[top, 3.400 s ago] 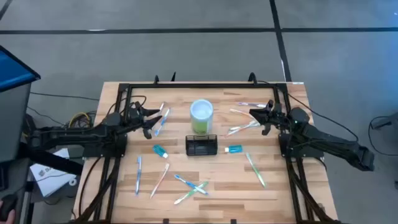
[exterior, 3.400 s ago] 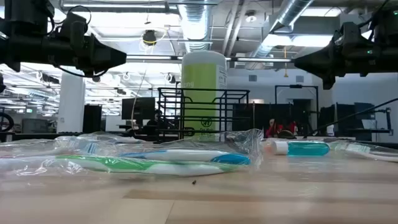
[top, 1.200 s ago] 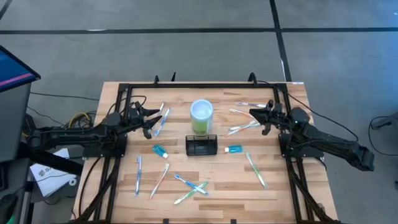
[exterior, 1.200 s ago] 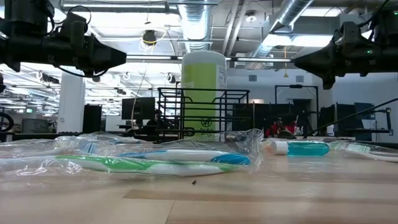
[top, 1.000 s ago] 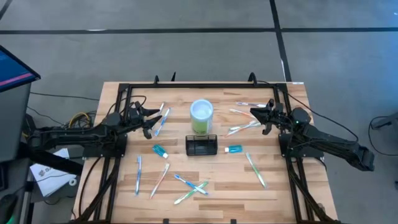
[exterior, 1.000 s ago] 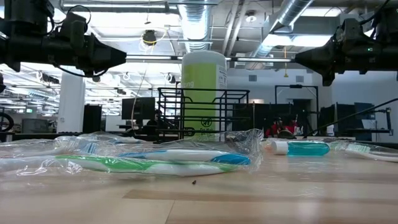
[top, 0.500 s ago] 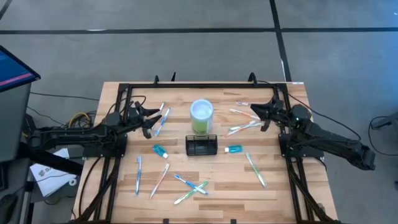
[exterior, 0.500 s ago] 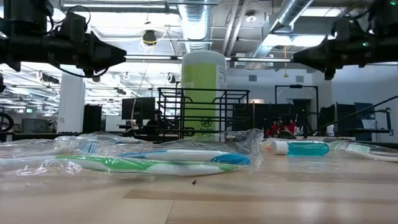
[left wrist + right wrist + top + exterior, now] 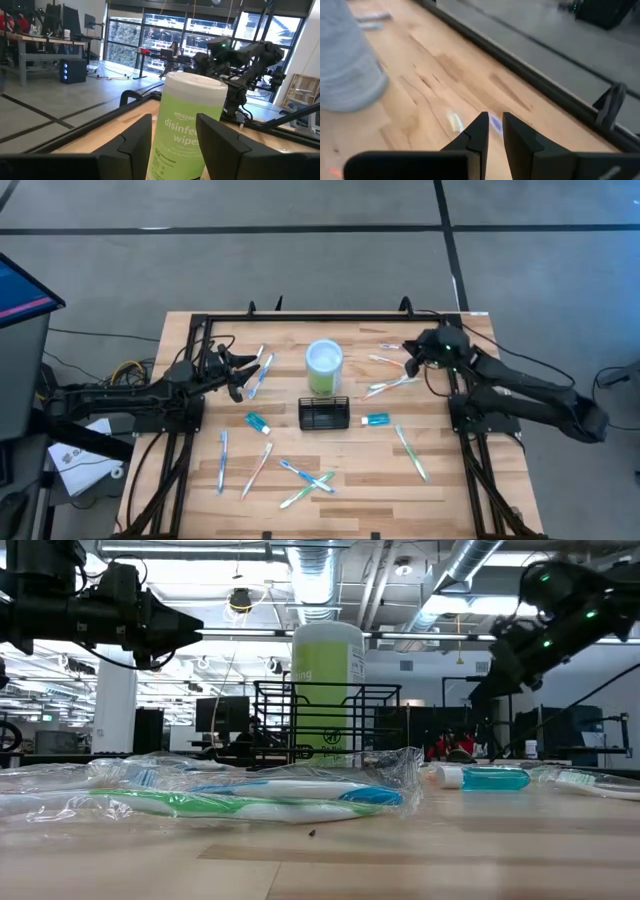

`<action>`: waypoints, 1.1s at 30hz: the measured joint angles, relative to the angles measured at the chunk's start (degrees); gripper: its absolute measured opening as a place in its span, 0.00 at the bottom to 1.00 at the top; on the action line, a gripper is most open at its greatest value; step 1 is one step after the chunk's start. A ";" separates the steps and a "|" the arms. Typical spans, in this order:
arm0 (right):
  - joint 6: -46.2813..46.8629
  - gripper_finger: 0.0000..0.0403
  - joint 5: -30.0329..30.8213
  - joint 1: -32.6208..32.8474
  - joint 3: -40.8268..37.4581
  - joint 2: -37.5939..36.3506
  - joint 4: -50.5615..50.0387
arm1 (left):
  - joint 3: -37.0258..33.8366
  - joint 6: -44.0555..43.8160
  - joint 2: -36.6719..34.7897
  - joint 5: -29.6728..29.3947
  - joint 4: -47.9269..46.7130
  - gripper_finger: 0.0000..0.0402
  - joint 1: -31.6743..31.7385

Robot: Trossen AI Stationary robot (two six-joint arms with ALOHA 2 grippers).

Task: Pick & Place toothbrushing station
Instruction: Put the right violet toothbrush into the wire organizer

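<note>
The toothbrushing station, a small black wire-mesh caddy [image 9: 324,414], stands on the wooden table near its middle, and shows in the low view [image 9: 325,725] too. A lime-green wipes canister [image 9: 324,366] stands just beyond it. My left gripper [image 9: 240,376] hovers open to the left of the canister, which fills the left wrist view [image 9: 187,125] between the fingers. My right gripper [image 9: 410,352] hovers at the far right, tipped nose-down over the table [image 9: 494,127], with a narrow gap between its fingers. Neither gripper holds anything.
Wrapped toothbrushes lie scattered: by the left gripper [image 9: 259,372], near the right gripper [image 9: 388,385], on the right [image 9: 411,453] and at the front [image 9: 305,480]. Small blue toothpaste tubes lie left [image 9: 258,423] and right [image 9: 376,419] of the caddy. A black frame rims the table [image 9: 330,317].
My right gripper has swung toward the table's far edge, sunk a little and then tipped its fingers down toward the table. My left arm and all objects have stayed still.
</note>
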 joint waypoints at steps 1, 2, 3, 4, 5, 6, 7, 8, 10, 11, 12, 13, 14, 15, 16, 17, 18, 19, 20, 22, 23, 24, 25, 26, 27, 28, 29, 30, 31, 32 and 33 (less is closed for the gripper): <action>-0.14 0.12 -0.08 -0.45 0.77 2.32 0.14 | -0.02 0.00 0.00 0.00 0.00 0.37 0.00; -0.18 0.12 -0.07 -0.85 1.58 4.53 0.05 | -0.01 0.00 0.00 -0.02 0.00 0.37 0.00; -0.56 0.12 -0.03 -1.29 2.51 6.86 0.04 | -0.01 0.00 0.00 0.00 0.00 0.37 0.00; -1.23 0.12 -0.03 -1.72 3.48 9.27 0.08 | 0.00 0.00 0.00 0.00 0.00 0.37 0.00; -2.15 0.12 -0.02 -2.20 4.51 11.62 0.08 | -0.02 0.00 0.00 -0.01 -0.01 0.37 0.00; -2.92 0.12 -0.04 -2.70 5.52 13.73 -0.36 | 0.00 0.00 0.00 0.00 -0.02 0.37 0.00; -3.66 0.12 -0.02 -3.20 6.67 15.81 -0.98 | 0.00 0.00 0.00 -0.02 -0.02 0.37 0.00; -4.50 0.13 -0.01 -3.54 7.92 17.92 -1.53 | -0.01 0.00 0.00 0.00 -0.02 0.37 0.00; -5.41 0.14 0.01 -4.02 10.34 22.23 -2.99 | -0.02 0.00 0.00 0.00 -0.04 0.37 0.00; -5.92 0.15 0.00 -4.12 11.36 24.20 -3.75 | -0.02 0.00 0.00 0.00 -0.02 0.37 0.00; -6.55 0.16 0.00 -4.12 12.39 26.04 -4.62 | -0.01 0.00 0.00 0.00 -0.04 0.37 0.00; -7.17 0.17 0.02 -4.12 13.43 27.65 -5.32 | -0.01 0.00 0.00 0.00 -0.04 0.37 0.00; -7.78 0.18 0.03 -4.11 14.42 29.13 -5.72 | -0.02 0.00 0.00 0.00 -0.04 0.37 0.00; -8.24 0.19 0.03 -4.00 15.28 30.59 -6.06 | -0.01 0.00 0.00 0.00 -0.04 0.37 0.00; -8.81 0.21 0.05 -3.87 16.05 31.82 -6.65 | -0.01 0.00 0.00 0.00 -0.05 0.37 0.00; -9.15 0.22 0.05 -3.71 16.86 32.97 -7.40 | -0.01 0.00 0.00 0.00 -0.04 0.37 0.00; -9.29 0.24 0.13 -3.50 17.64 33.87 -8.02 | -0.01 0.01 0.00 0.00 -0.04 0.37 0.00; -9.60 0.26 0.13 -3.49 18.47 34.51 -8.47 | 0.00 0.00 0.00 0.00 -0.07 0.37 0.00; -9.82 0.29 0.13 -3.56 19.25 35.11 -8.68 | -0.02 0.00 0.00 0.00 -0.07 0.37 0.00; -10.34 0.34 0.14 -3.60 20.34 35.97 -9.50 | -0.02 0.02 0.00 0.00 -0.09 0.37 0.00; -10.70 0.37 0.16 -3.60 20.87 36.37 -10.42 | -0.02 0.00 0.00 0.00 -0.09 0.37 0.00; -10.92 0.40 0.18 -3.60 21.54 36.77 -11.39 | 0.00 0.01 0.00 0.00 -0.09 0.37 0.00; -11.25 0.42 0.19 -3.60 22.12 37.16 -12.18 | -0.01 0.00 0.00 0.00 -0.11 0.37 0.00; -11.32 0.45 0.18 -3.60 22.53 37.51 -12.96 | -0.02 0.00 0.00 0.00 -0.11 0.37 0.00; -11.83 0.46 0.18 -3.60 22.78 37.98 -13.48 | -0.02 0.01 0.00 0.00 -0.11 0.37 0.00; -12.47 0.48 0.18 -3.60 22.90 38.53 -13.91 | 0.00 0.05 0.00 0.00 -0.11 0.37 0.00; -12.80 0.49 0.20 -3.60 22.91 39.02 -14.06 | -0.02 0.13 0.00 0.00 -0.11 0.37 0.00; -13.12 0.50 0.20 -3.60 22.93 39.57 -13.99 | -0.02 0.15 0.00 0.00 -0.11 0.37 0.00; -13.60 0.50 0.20 -3.60 22.94 40.09 -13.84 | -0.02 0.17 0.00 0.00 -0.11 0.37 0.00; -14.01 0.51 0.21 -3.60 22.95 40.65 -13.77 | 0.00 0.18 0.00 0.00 -0.11 0.37 0.00; -14.42 0.50 0.44 -3.60 22.95 41.13 -13.75 | 0.00 0.20 0.00 0.00 -0.10 0.37 0.00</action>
